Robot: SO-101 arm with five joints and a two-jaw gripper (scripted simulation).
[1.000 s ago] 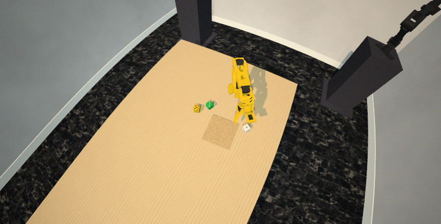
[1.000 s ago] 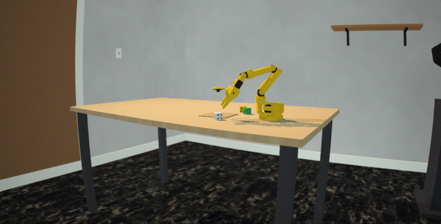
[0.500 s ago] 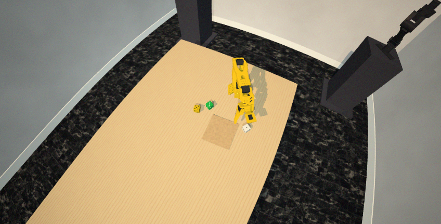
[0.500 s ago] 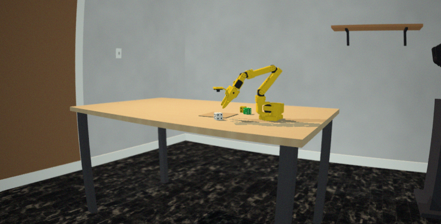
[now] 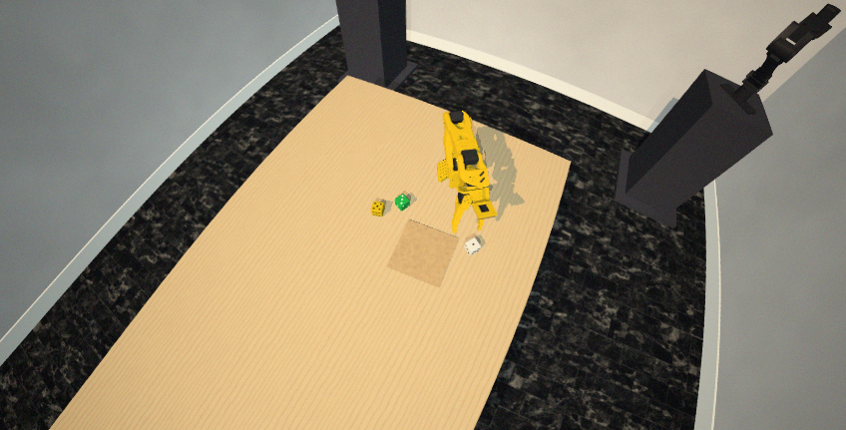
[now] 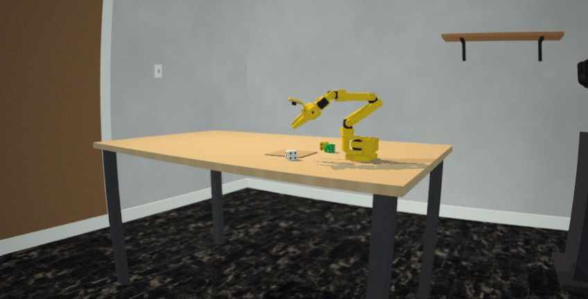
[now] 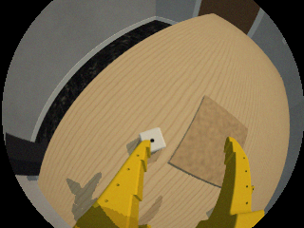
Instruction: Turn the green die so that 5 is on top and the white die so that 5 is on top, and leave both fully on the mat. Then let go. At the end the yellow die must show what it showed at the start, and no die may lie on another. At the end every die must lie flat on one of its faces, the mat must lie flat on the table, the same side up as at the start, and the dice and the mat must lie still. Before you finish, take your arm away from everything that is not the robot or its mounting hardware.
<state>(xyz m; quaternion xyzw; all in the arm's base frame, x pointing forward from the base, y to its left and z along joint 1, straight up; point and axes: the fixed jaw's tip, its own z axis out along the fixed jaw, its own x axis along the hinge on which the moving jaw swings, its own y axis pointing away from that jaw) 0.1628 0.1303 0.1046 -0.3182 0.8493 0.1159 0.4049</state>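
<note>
The white die [image 5: 472, 245] [image 6: 290, 155] [image 7: 152, 139] lies flat on the table, just off the brown mat [image 5: 422, 252] [image 6: 307, 153] [image 7: 209, 140], near one of its corners. The green die [image 5: 401, 202] [image 6: 329, 148] and the yellow die [image 5: 378, 207] [image 6: 323, 145] sit side by side on the bare table beyond the mat. My gripper [image 5: 467, 224] [image 6: 293, 124] [image 7: 188, 146] is open and empty. It hangs well above the table, over the mat's edge by the white die. In the wrist view one fingertip overlaps the white die's near edge.
The yellow arm base [image 6: 361, 149] stands on the wooden table [image 5: 284, 283] [image 6: 206, 148], close behind the green die. Two dark pedestals with black robot arms on them stand on the floor past the table's far end and side.
</note>
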